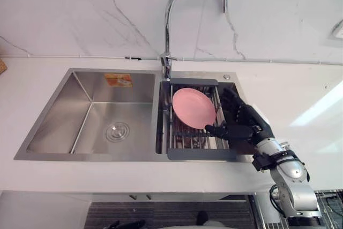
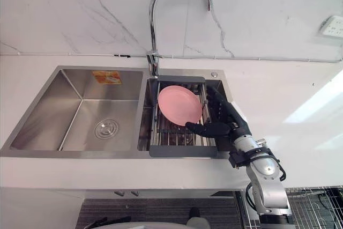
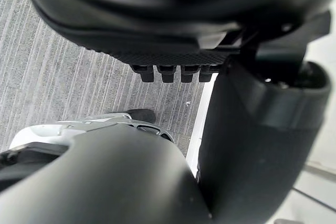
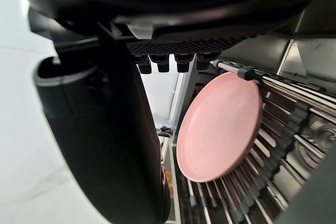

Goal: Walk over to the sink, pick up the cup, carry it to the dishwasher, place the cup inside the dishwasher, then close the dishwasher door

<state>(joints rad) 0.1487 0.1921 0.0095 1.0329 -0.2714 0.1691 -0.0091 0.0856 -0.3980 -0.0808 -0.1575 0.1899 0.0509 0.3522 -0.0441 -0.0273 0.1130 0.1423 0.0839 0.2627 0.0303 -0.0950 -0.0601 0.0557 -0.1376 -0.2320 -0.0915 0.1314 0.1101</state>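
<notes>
A pink plate leans upright in the dark drying rack set over the sink's right basin. My right hand lies over the rack's right side, open, with its fingers stretched toward the back wall. Its thumb points left, just below the plate's lower edge. In the right wrist view the plate stands past the thumb and is not gripped. My left hand hangs low above a ribbed grey floor, fingers relaxed.
The steel left basin has a round drain. A tall curved faucet rises behind the divider. White countertop surrounds the sink, with a marble wall behind. A wire rack sits low at the right, below the counter edge.
</notes>
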